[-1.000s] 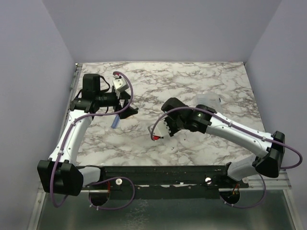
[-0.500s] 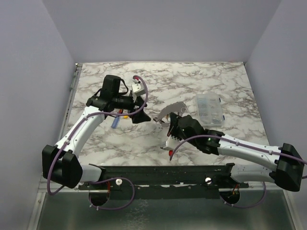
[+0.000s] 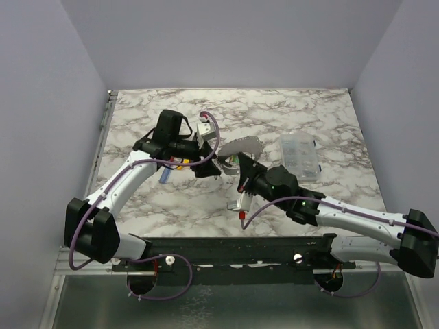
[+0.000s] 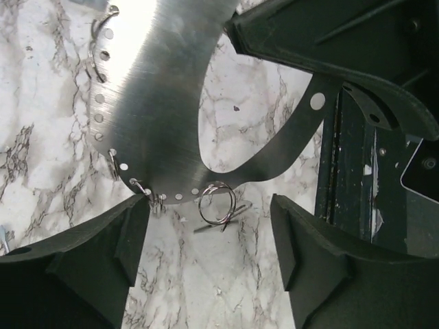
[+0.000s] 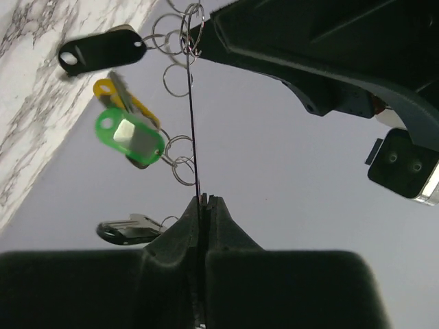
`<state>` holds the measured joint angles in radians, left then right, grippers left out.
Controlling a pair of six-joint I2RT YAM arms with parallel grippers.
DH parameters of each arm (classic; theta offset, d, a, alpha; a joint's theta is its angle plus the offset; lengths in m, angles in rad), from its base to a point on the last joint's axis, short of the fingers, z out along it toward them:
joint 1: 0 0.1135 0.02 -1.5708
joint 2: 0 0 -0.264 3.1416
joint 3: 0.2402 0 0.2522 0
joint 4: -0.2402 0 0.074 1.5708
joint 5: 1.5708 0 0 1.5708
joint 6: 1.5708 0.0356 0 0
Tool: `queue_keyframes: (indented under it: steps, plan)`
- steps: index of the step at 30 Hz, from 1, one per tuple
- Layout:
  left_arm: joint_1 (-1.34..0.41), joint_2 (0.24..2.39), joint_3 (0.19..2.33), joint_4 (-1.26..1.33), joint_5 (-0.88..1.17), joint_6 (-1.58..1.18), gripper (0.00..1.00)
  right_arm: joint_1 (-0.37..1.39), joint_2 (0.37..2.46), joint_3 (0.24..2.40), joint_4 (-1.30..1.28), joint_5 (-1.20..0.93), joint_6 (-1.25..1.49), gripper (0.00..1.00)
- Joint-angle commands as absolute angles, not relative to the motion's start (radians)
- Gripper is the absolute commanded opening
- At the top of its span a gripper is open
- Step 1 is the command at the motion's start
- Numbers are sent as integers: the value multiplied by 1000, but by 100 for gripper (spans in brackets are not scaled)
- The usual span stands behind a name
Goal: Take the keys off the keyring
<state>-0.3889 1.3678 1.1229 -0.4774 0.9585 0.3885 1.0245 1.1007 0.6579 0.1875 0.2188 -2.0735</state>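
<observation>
The keyring is a curved steel plate (image 3: 241,146) with a row of holes that carry small split rings. My right gripper (image 3: 241,168) is shut on it and holds it off the table. In the right wrist view the plate (image 5: 192,123) shows edge-on, clamped at my right gripper (image 5: 206,202). Hanging from its rings are a black tag (image 5: 103,51), a yellow key (image 5: 113,92), a green tag (image 5: 130,137) and a black-headed key (image 5: 127,229). My left gripper (image 4: 209,253) is open, its fingers (image 4: 89,267) on either side of an empty split ring (image 4: 217,203) at the plate's (image 4: 158,89) edge.
A clear plastic box (image 3: 300,156) stands on the marble table to the right. A blue stick (image 3: 164,175) lies under the left arm. A small red piece (image 3: 243,216) is part of the right gripper. The right arm's body (image 4: 357,62) fills the left wrist view's upper right.
The left arm has swung right, up to the plate. The right arm has raised and turned the plate. The left jaws have narrowed slightly.
</observation>
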Motion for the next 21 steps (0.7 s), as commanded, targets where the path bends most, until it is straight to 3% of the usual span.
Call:
queue_keyframes:
  steps: [1,3,6,10,16,21]
  plan:
    - [-437,1352,1074,-460,986,377,69,1025,1115,670,278,239,-2246,1]
    - [-442,1310,1040,-463,999,389,51,1025,1122,693,256,268,-2199,1]
    - [-440,1240,1016,-495,958,426,36,1025,1134,768,122,320,-2031,1]
    - [-419,1227,1042,-545,875,473,32,1010,1181,945,-262,321,-1655,1]
    - [-384,1225,1070,-537,868,464,33,960,1223,1101,-537,183,-1331,1]
    - [-345,1219,1093,-510,878,421,56,919,1260,1192,-659,98,-1120,1]
